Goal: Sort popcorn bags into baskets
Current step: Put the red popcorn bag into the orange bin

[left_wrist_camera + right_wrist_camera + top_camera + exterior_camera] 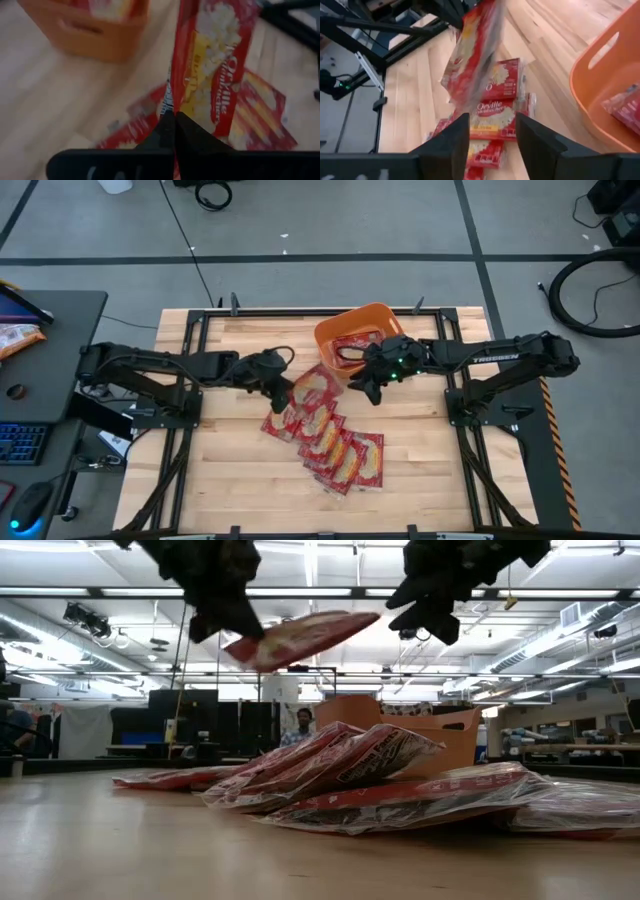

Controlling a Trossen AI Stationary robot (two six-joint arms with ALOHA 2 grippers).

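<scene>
Popcorn bags (330,442) lie heaped on the worktop (230,480) just before the basket (358,330); one bag (352,350) lies inside it.

pale wooden table (230,490) carries the orange basket (335,330) and a heap of popcorn bags (335,445)

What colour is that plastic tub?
Orange: the rounded plastic tub shows best in the high view.
</scene>
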